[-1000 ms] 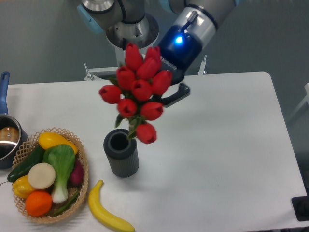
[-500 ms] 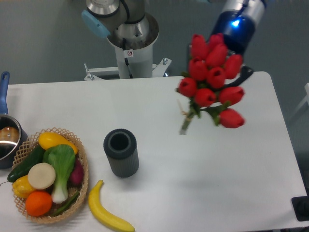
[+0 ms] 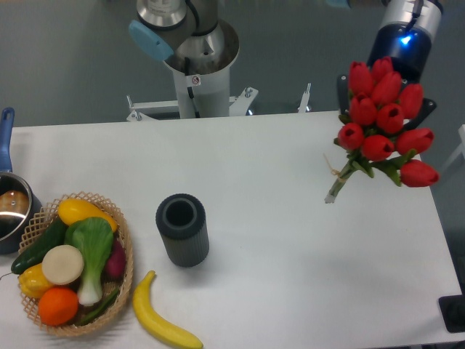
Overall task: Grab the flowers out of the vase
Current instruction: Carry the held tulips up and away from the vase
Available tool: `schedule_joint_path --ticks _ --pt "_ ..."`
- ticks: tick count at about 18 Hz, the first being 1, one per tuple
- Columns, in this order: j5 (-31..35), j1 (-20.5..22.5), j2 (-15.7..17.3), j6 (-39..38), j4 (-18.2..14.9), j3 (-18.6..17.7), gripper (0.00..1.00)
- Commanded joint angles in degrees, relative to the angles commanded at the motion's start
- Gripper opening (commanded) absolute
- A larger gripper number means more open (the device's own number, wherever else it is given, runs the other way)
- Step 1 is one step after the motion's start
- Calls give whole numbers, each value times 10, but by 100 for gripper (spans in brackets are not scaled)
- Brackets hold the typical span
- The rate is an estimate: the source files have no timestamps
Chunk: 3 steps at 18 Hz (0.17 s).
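Observation:
The flowers [image 3: 383, 118], a bunch of red tulip buds with green stems tied together, hang in the air over the table's right side, well clear of the vase. My gripper [image 3: 385, 102] is shut on the flowers from behind; its dark fingers [image 3: 341, 91] show at both sides of the bunch. The stem ends point down-left, above the tabletop. The vase [image 3: 182, 229], a dark grey ribbed cylinder, stands upright and empty at the table's centre-left, far to the left of the gripper.
A wicker basket [image 3: 124, 240] of vegetables and fruit sits at the front left. A banana [image 3: 162, 323] lies in front of the vase. A metal pot with a blue handle [image 3: 7, 200] is at the left edge. The arm's base [image 3: 197, 69] stands behind the table.
The gripper has carried the flowers from just above the vase far to the right. The vase, basket and banana have stayed put.

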Motion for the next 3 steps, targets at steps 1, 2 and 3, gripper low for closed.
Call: schedule_joint_path --ticks 1,2,3 --pt "0 4 1 11 0 -8 40" --pt "-1 6 1 14 0 -10 41" --pt "-1 7 1 14 0 -14 41"
